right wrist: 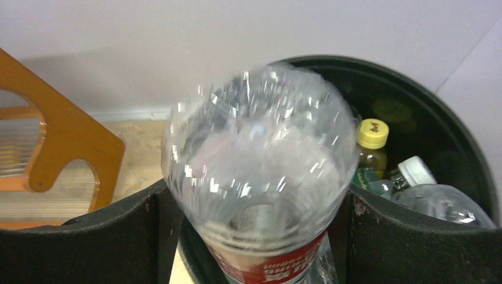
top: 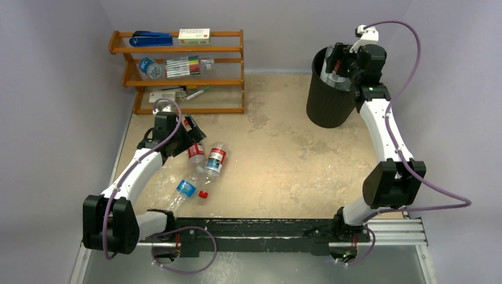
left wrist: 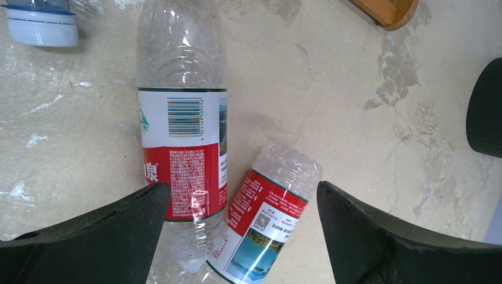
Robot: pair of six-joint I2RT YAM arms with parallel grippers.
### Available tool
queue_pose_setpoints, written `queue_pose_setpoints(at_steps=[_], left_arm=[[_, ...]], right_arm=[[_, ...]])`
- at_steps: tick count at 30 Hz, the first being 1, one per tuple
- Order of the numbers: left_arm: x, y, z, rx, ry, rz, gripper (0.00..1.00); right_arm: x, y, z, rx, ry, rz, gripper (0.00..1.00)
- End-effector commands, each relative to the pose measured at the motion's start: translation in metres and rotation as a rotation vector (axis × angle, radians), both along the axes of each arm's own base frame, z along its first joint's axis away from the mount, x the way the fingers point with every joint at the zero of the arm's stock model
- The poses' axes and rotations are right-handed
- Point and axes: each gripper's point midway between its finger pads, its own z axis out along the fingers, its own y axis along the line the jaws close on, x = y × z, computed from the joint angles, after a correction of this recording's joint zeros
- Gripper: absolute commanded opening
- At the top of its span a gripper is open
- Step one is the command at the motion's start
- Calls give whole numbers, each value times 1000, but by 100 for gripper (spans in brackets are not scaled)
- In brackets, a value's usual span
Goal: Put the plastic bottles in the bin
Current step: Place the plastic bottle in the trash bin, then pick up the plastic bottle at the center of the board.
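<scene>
Over the black bin (top: pixel 327 100), my right gripper (top: pixel 337 62) has its jaws spread wide. A clear red-labelled bottle (right wrist: pixel 260 160) sits between the fingers, base toward the camera and blurred, above the bin's mouth (right wrist: pixel 414 83). Inside lie a yellow-capped bottle (right wrist: pixel 372 142) and a white-capped clear one (right wrist: pixel 438 198). My left gripper (top: pixel 192 133) hangs open over two red-labelled bottles (left wrist: pixel 183 148) (left wrist: pixel 266 219) lying side by side on the table. Neither touches its fingers. A blue-labelled bottle (top: pixel 184 189) lies nearer the table's front edge.
A wooden three-tier shelf rack (top: pixel 177 71) with a blue stapler, pens and boxes stands at the back left. A red cap (top: pixel 203 194) on the neck of a red-labelled bottle lies beside the blue-labelled bottle. A white-capped bottle end (left wrist: pixel 41 23) shows at the left wrist view's top left.
</scene>
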Motion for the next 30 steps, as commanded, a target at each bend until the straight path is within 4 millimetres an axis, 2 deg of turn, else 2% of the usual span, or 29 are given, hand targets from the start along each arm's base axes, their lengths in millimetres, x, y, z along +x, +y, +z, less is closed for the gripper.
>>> queue_pose_setpoints(at_steps=[1, 7, 10, 13, 16, 22, 26, 30], left_arm=[[13, -2, 13, -19, -59, 4, 95], [13, -1, 7, -16, -44, 11, 95], [13, -1, 6, -19, -44, 14, 95], [13, -2, 6, -19, -44, 14, 95], [14, -3, 6, -20, -46, 15, 95], [13, -6, 6, -26, -47, 12, 95], [12, -5, 8, -22, -49, 13, 95], [10, -4, 8, -17, -49, 15, 95]], right_arm=[[-26, -6, 79, -5, -164, -29, 82], [-48, 2, 103, 11, -193, 14, 83], [-53, 17, 99, 16, -167, 100, 84], [-60, 38, 86, 61, -127, 204, 84], [-70, 71, 69, 109, -87, 325, 84], [-88, 154, 41, 117, -10, 498, 84], [-106, 189, 30, 145, 13, 566, 84], [-131, 227, 18, 179, 48, 667, 84]])
